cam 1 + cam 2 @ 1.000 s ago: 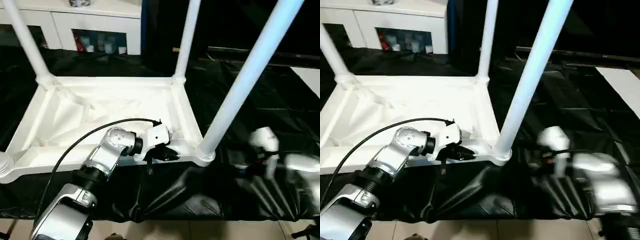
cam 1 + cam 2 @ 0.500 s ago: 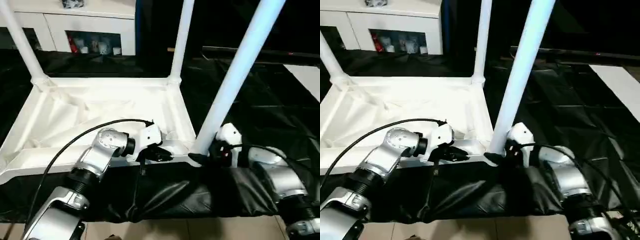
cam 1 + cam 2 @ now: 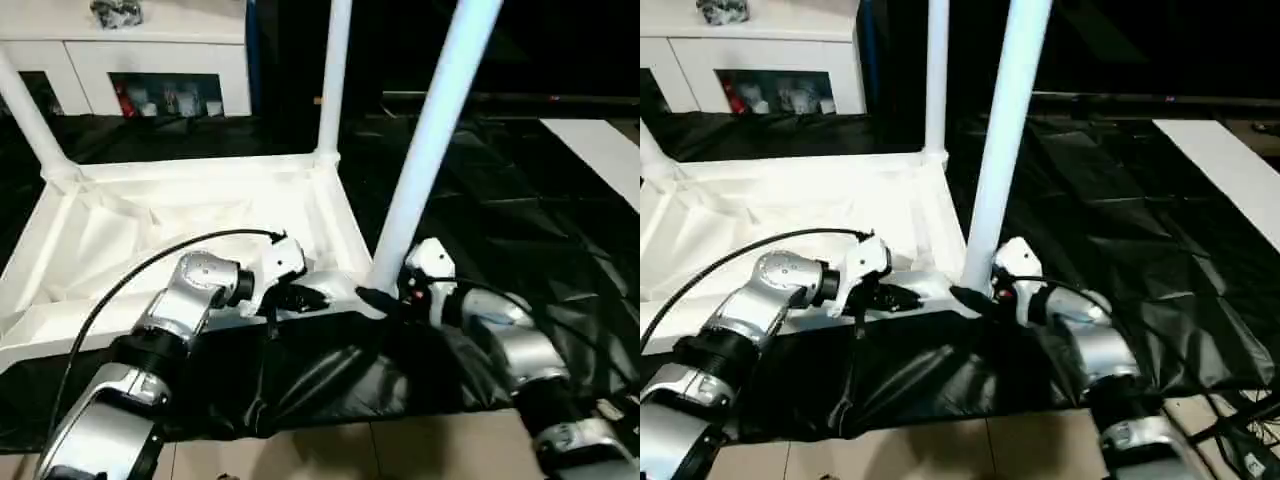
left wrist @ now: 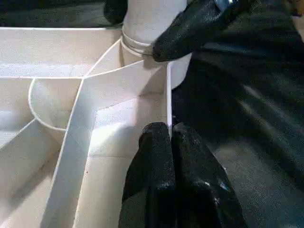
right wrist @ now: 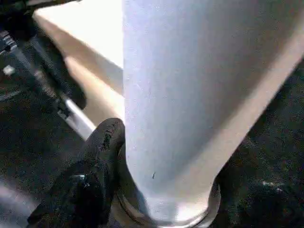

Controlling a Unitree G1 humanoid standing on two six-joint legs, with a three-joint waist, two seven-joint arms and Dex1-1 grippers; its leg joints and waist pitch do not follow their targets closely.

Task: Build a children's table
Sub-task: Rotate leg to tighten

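While left fingers [image 4: 171,156] pinch table rim [image 4: 167,99], near leg [image 3: 430,150], white cabinet [image 3: 140,70] behind

The left gripper [image 3: 318,297] is pinched on the near rim of the upturned table top [image 3: 150,225], with low ribs [image 4: 76,142] just ahead of it and open room above them. Just beside it, the near-right leg [image 3: 430,140] rises from its corner socket [image 4: 142,45], with the right gripper [image 3: 372,300] around its base. Black sheeting [image 3: 560,210] past that leg lies flat and open.
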